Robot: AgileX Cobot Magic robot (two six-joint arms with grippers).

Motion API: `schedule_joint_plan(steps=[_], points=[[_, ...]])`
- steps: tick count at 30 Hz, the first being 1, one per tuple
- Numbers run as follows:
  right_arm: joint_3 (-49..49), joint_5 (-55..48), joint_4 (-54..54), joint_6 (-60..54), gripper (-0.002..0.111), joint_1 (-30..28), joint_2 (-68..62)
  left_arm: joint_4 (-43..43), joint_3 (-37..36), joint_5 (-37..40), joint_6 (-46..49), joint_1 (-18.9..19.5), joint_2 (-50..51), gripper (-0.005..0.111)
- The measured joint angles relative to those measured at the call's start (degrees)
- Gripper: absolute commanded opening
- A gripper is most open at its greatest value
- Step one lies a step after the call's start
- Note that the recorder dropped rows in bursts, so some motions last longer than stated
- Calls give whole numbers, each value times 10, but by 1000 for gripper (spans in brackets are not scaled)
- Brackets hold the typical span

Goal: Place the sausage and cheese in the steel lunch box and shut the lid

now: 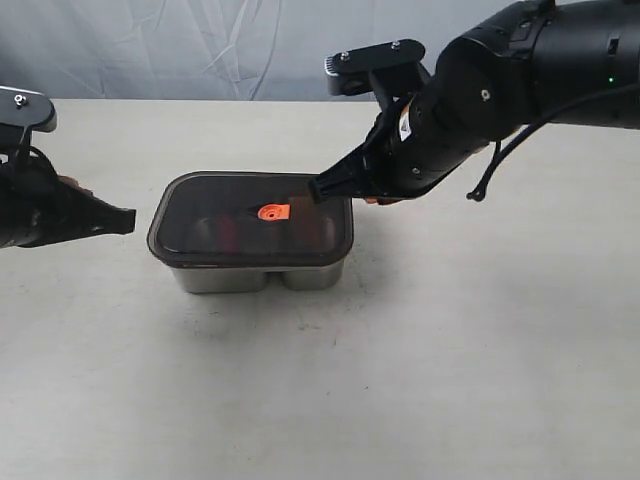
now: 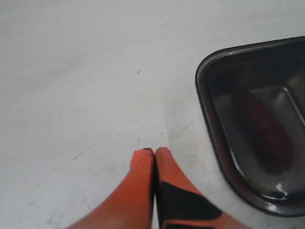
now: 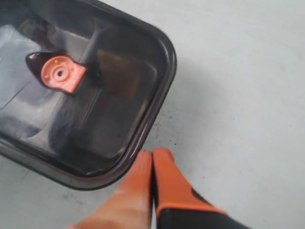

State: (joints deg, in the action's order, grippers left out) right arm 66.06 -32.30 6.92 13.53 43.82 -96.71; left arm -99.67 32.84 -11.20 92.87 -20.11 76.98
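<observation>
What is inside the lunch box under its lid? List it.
Through the dark lid, the red sausage lies in one compartment; a dim brownish block in the other is likely the cheese. The tint hides finer detail.

Bench [image 1: 450,380]: pale off-white, matte, faint scuffs and dark specks. Sitting directly on it is the steel lunch box [image 1: 225,278], a bit left of centre, mid-depth, long side toward the near edge. The lid [image 1: 210,215] rests on the box, not on the bench.
</observation>
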Motion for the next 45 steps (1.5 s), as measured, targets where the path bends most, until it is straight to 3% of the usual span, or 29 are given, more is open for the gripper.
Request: schedule_joint_plan(steps=[8,18,30,38,45], points=[[0,29,10,15,0,-10,0,0,9,169,-16,28,47,0],[0,109,5,16,0,-10,-42,0,94,200,-15,48,107,0],[0,146,-29,14,0,-9,-88,1,154,335,-14,91,195,0],[0,156,-59,-10,0,4,-90,3,156,345,-18,92,224,0],[0,160,-69,-20,0,18,-102,61,156,336,-73,92,231,0]])
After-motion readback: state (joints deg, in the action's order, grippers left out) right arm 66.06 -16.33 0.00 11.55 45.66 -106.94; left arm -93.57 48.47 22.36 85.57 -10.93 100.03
